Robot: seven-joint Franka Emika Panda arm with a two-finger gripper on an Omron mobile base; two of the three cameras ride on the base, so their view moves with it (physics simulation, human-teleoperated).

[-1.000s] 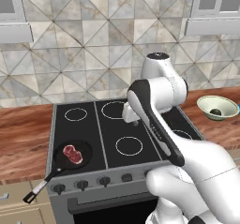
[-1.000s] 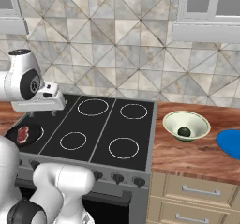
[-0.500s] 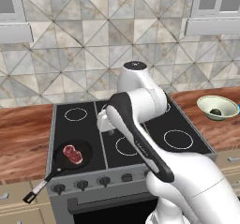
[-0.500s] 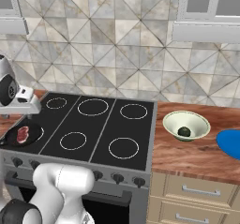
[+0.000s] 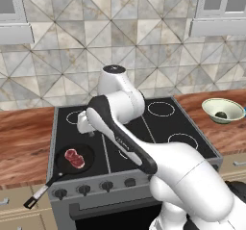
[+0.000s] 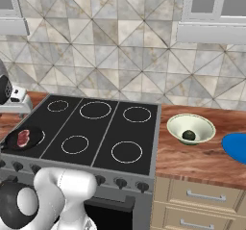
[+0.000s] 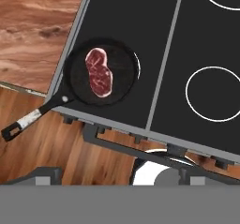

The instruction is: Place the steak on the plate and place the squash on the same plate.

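The steak (image 7: 99,72), red with pale marbling, lies in a black frying pan (image 7: 123,78) on the stove's front-left burner; both base views show the steak (image 5: 74,158) (image 6: 23,136) there too. My gripper (image 5: 82,127) hangs over the stove's left side, just behind the pan and well above it, open and holding nothing. The dark green squash (image 6: 188,135) sits in a pale bowl (image 6: 204,126) on the counter right of the stove, seen small from the left as the squash (image 5: 221,114). The blue plate (image 6: 236,147) lies flat beyond the bowl, cut off by the frame's right edge.
The pan's long handle (image 7: 28,120) sticks out past the stove's front-left corner. Wooden counter (image 5: 24,137) flanks the black stovetop (image 6: 103,133) on both sides. A tiled wall and upper cabinets stand behind.
The arm has swung left across the stove, carrying the hand from near the middle burners to above the left side by the pan. Steak, squash, bowl and plate have not moved.
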